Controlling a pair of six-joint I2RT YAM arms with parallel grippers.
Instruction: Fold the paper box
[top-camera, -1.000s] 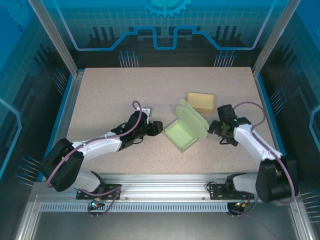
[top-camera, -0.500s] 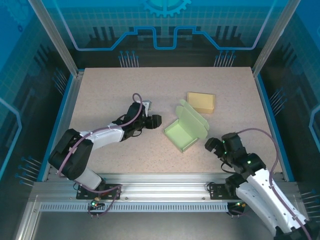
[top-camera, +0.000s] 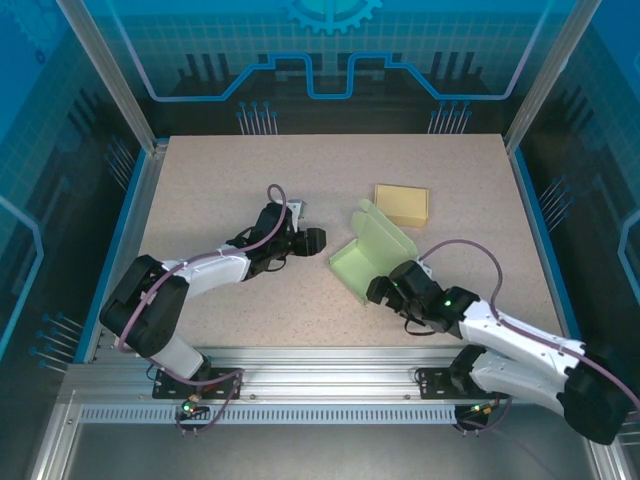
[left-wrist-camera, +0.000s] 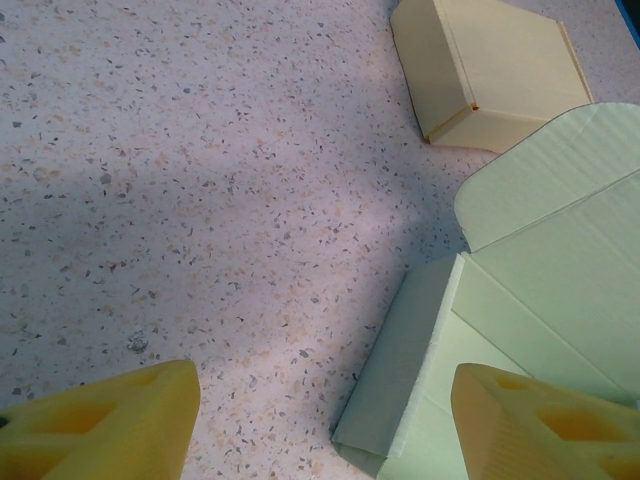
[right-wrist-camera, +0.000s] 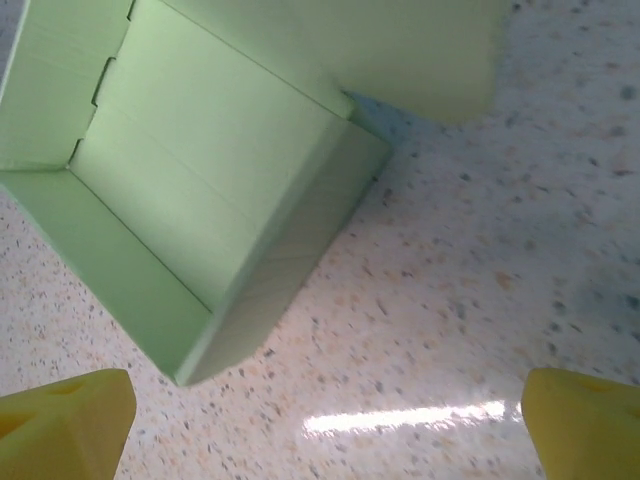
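Observation:
The green paper box lies open in the middle of the table, its lid standing up at the far side. In the left wrist view the green box fills the right side, with its near wall folded up. My left gripper is open just left of the box, one fingertip over the box's edge, nothing held. My right gripper is open at the box's near right corner. The right wrist view looks into the green tray; the open right gripper is over bare table.
A closed tan box sits behind the green one, also top right in the left wrist view as the tan box. The speckled table has blue rails at its sides and a metal frame along the near edge.
The right arm has swung from the box's right side round to its near right corner. The left gripper has drawn back slightly and stayed beside the box.

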